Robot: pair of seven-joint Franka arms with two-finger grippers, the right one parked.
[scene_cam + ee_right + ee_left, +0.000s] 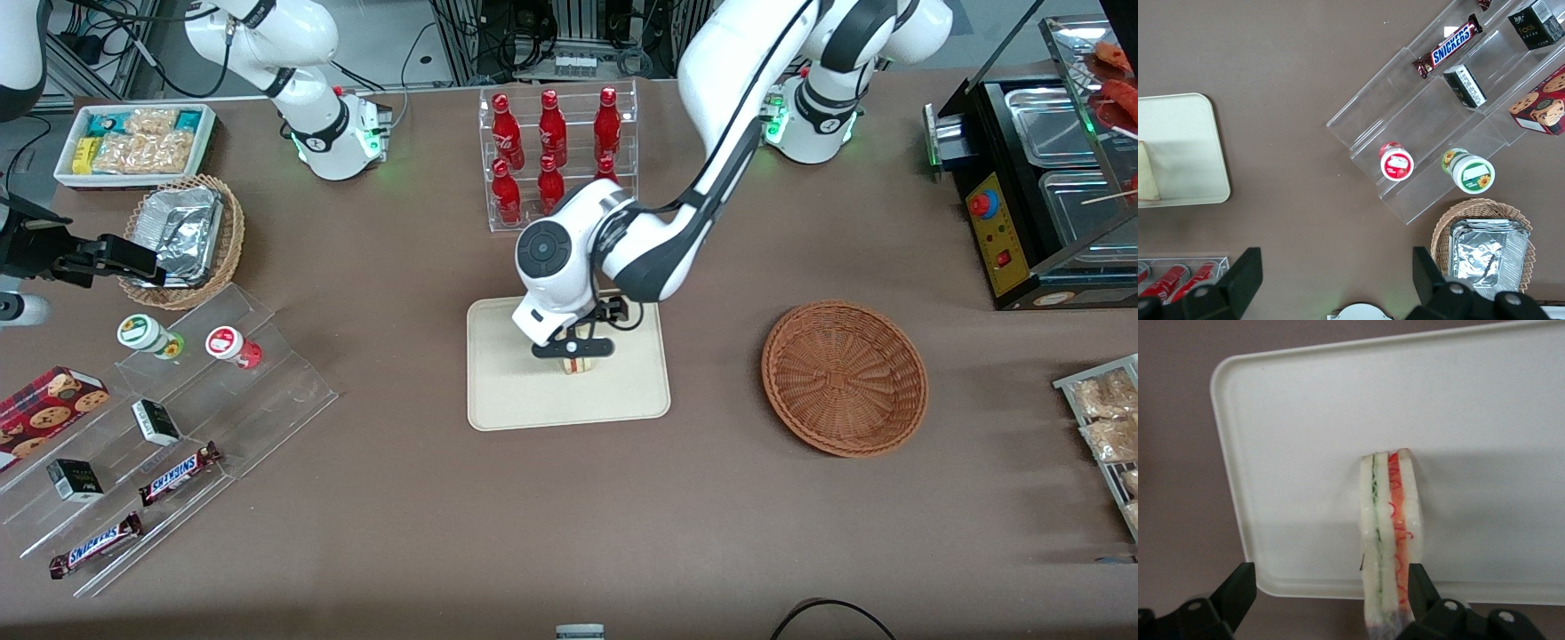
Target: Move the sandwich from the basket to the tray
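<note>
Standing on the flat beige rectangular tray (507, 391), the pale triangular sandwich (578, 363) with red and green filling has left the round reddish-brown wicker basket (845, 378) empty; the gripper (574, 348), fingers spread apart, is already clear above the sandwich.

I work in a lab dressed up as a snack shop: my brown surface (382, 533) carries a clear rack of red bottles (557, 151), stepped acrylic shelves (169, 444) with Snickers bars (178, 473), and a food warmer (1049, 178), with cables and aluminium framing (533, 36) above.
</note>
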